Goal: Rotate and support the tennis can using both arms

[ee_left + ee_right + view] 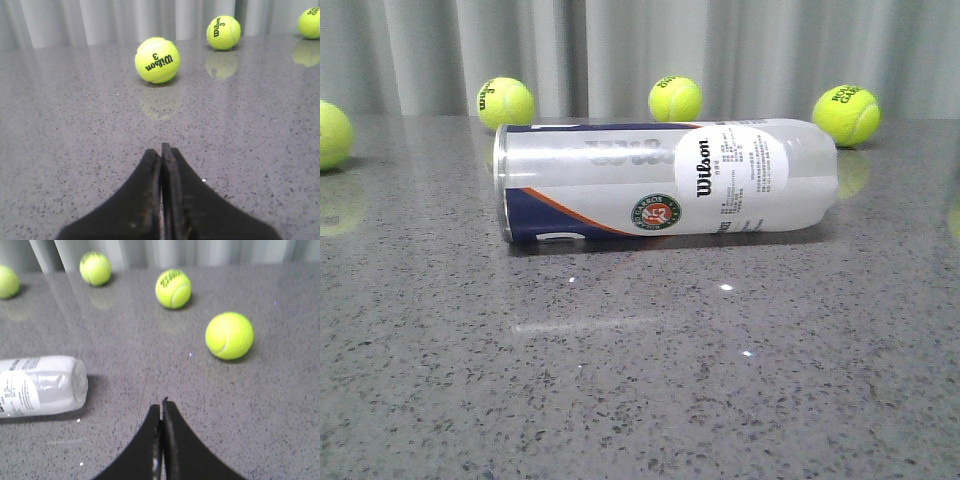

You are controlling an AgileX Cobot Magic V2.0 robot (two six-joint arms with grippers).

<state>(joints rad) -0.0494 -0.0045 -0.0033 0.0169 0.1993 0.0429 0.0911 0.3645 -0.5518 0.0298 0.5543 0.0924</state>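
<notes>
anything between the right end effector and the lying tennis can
Nothing: in the right wrist view only bare grey speckled table separates the shut black right end effector from the frosted plastic tennis can.

Tall clear frosted plastic tennis can [665, 180] lies on its side on the grey speckled tabletop, long axis running left-right in front view. Silver rim at left end, rounded closed end at right. Navy-and-orange band near the rim, round Roland Garros logo facing camera, white Wilson label (text sideways) mid-body. Closed end sits ahead-left of the right gripper [161, 407], apart, untouched.
</notes>
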